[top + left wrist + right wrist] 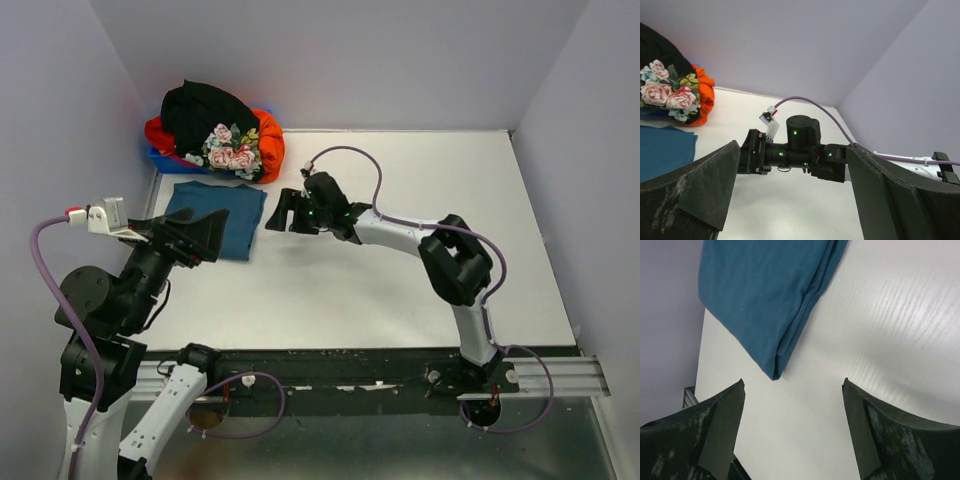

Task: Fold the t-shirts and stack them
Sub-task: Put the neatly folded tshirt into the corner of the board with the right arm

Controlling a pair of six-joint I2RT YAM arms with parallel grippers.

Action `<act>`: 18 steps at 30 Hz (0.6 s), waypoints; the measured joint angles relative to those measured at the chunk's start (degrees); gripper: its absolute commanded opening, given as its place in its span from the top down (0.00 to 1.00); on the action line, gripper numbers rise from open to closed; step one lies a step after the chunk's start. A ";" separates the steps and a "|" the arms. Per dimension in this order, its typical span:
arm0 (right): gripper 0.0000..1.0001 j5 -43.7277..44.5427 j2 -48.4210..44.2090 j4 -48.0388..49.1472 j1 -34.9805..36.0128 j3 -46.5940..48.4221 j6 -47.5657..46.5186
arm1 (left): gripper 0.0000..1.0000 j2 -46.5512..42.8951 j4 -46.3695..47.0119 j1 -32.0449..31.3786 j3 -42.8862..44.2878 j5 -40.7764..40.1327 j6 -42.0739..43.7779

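A folded teal-blue t-shirt (225, 215) lies flat on the table's left side; it also shows in the right wrist view (765, 295) and the left wrist view (662, 152). A pile of a black t-shirt (205, 110), an orange-red t-shirt (270, 140) and a flowered t-shirt (232, 150) sits at the back left. My left gripper (205, 240) is open and empty over the teal shirt's near edge. My right gripper (283, 212) is open and empty just right of the teal shirt.
A small blue bin (165, 160) sits under the pile of shirts against the left wall. White walls close in the table on three sides. The right arm (455, 260) stretches across the table's middle.
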 measured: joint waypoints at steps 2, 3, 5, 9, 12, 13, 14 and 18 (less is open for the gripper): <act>0.13 0.48 -3.48 1.11 0.00 -3.58 -1.20 | 0.01 0.00 0.22 -0.02 0.70 1.86 -0.04; 0.13 0.66 -5.14 1.38 0.00 -5.20 -1.73 | 0.01 -0.02 0.52 -0.02 0.81 2.78 -0.09; 0.13 0.68 -7.82 2.23 -0.04 -7.78 -2.64 | 0.01 -0.09 0.83 -0.02 0.74 3.96 -0.28; 0.13 0.87 -13.31 3.26 -0.17 -14.16 -4.04 | 0.01 -1.38 1.57 -0.02 -0.44 4.48 -0.63; 0.13 1.20 -18.60 3.34 -0.31 -20.44 -4.96 | 0.01 -1.09 0.63 -0.02 0.07 2.93 -0.22; 0.13 1.33 -20.57 3.23 -0.44 -22.58 -5.29 | 0.01 -0.63 0.22 -0.02 0.35 2.67 -0.04; 0.13 1.38 -22.62 3.23 -0.44 -24.68 -5.57 | 0.01 0.11 0.04 -0.02 0.35 2.49 0.17; 0.12 2.19 -32.59 2.12 -0.44 -32.37 -7.28 | 0.01 3.23 0.04 -0.02 -3.39 3.78 0.59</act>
